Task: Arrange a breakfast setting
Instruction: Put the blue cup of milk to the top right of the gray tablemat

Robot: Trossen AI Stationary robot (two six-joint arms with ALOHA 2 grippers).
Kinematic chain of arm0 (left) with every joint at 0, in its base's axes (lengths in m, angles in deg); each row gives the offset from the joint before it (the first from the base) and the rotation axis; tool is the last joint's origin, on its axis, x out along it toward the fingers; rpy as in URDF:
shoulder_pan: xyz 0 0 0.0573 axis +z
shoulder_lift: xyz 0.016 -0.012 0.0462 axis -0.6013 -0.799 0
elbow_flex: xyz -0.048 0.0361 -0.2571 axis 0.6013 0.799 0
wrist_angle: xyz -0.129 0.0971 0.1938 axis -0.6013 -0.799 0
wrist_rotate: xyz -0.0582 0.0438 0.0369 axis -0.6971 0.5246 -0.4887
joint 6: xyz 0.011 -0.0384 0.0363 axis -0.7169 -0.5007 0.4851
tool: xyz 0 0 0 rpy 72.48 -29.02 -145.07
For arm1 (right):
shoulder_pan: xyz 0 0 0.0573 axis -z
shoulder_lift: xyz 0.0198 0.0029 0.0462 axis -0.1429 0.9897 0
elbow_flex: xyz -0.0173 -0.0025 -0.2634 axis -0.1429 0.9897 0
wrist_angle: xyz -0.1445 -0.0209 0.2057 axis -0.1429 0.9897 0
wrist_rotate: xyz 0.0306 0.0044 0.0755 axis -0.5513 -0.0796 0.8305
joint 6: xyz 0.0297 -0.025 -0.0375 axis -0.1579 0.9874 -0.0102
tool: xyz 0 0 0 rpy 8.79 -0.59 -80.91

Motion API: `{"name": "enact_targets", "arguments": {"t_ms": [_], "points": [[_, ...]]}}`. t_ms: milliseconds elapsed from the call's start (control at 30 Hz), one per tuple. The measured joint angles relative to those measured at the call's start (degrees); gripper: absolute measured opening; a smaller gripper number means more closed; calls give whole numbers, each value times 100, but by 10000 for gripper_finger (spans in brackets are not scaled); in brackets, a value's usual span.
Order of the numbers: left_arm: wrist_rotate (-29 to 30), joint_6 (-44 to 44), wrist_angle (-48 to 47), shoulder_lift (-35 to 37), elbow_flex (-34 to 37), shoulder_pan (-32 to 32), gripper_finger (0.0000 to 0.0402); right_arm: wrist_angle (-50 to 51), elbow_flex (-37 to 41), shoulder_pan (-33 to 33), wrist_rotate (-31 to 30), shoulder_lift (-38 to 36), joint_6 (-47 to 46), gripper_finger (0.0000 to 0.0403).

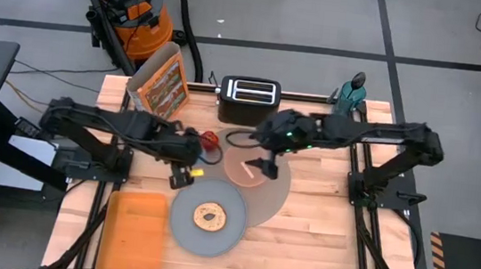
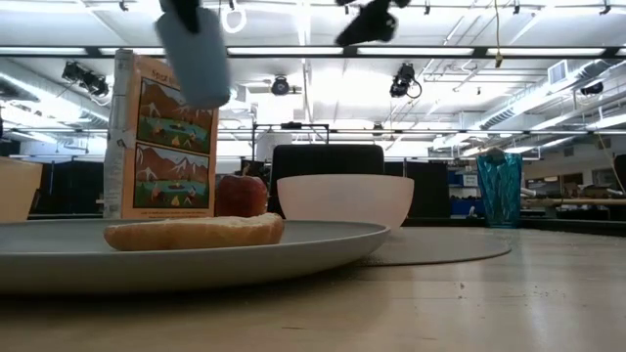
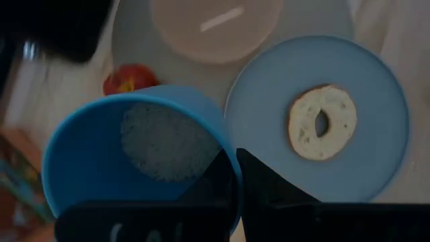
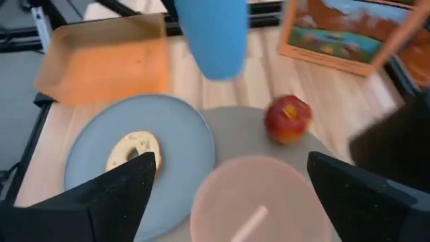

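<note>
**Obs:** Two tools logged. Left tool (image 3: 232, 185) pinching rim of small blue cup (image 3: 134, 168), one finger inside, one outside; cup carried well above the surface, near the red apple (image 4: 288, 118). Right tool (image 1: 266, 168) spread wide, holding nothing, hovering over pink bowl (image 4: 248, 195).

**Chk:** Rest of the setting?

**Obs:** Bowl and apple sitting on the mat (image 1: 277, 197), pale spoon (image 3: 222, 19) lying inside the bowl. Grey plate (image 4: 181, 134) overlapping the mat's edge, bagel (image 3: 321, 121) on it.

**Chk:** Risks from here?

**Obs:**
- Rim-only pinch: likely to let the cup swing or slip on a quick descent.
- Free mat space looks tight. Lowering without checking could clip the apple and roll it, or land the cup half on the plate's edge and tip it.
- Both arms close over the mat: collision possible if moved together.

**Chk:** Advice?

**Obs:** Lower slowly and upright. First bring the right tool in to take the cup before the left one releases it.
</note>
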Motion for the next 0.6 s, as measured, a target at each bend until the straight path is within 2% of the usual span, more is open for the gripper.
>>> {"name": "enact_targets", "arguments": {"t_ms": [233,400,600], "points": [[11,966,458,-656,-681,-116,14,-980,0,-258,73,698,896,398],[2,1037,561,-811,-819,-350,14,-1275,0,-345,-252,837,1001,399],[106,1063,994,-811,-820,-540,14,-1793,-1,-342,156,959,981,399]]}}
